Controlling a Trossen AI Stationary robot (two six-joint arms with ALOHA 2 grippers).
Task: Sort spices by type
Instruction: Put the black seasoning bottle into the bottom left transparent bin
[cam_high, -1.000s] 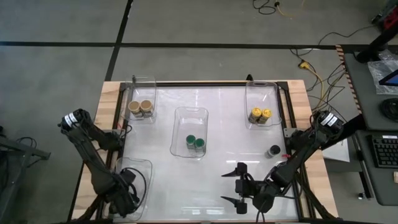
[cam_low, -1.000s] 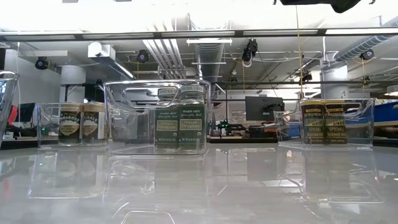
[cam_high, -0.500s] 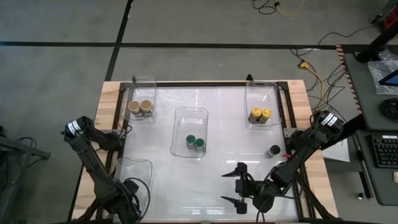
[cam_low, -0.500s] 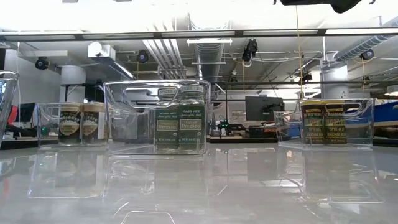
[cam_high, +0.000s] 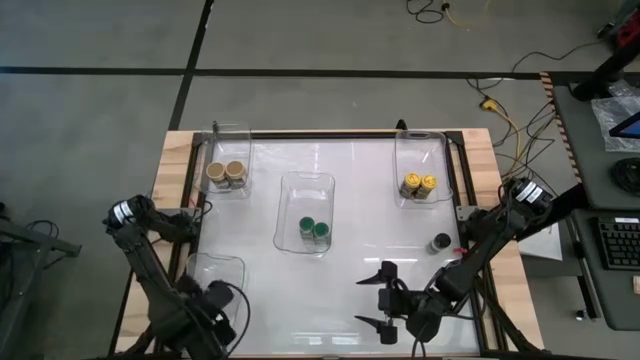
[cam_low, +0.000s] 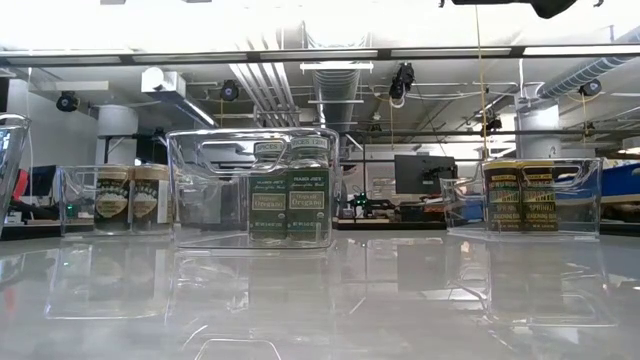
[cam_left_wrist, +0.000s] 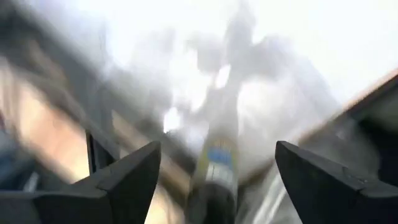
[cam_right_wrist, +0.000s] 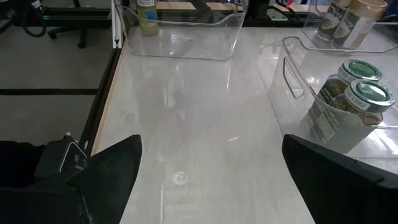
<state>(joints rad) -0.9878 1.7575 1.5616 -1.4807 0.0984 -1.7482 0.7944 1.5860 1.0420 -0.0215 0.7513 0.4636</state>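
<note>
The white surface (cam_high: 350, 200) holds four clear bins. Two green-lid jars (cam_high: 313, 229) stand side by side in the middle bin (cam_high: 304, 185). In the low view their labels read "Trader Joe's" and "Organic Oregano" (cam_low: 307, 197). Two tan-lid jars (cam_high: 226, 172) sit together in the far left bin (cam_high: 228, 133). Two yellow-lid jars (cam_high: 418, 184) sit together in the far right bin (cam_high: 420, 140); the words on both these pairs are too small to read. One black-lid jar (cam_high: 440, 242) stands alone on the surface near the right edge, outside any bin. The near left bin (cam_high: 214, 268) holds a jar. The right claw (cam_high: 385, 298) hangs over the near side of the surface with its fingers spread wide, holding nothing. The left claw (cam_left_wrist: 214, 171) is well above the near left corner, fingers apart and empty; its own view is a blur.
</note>
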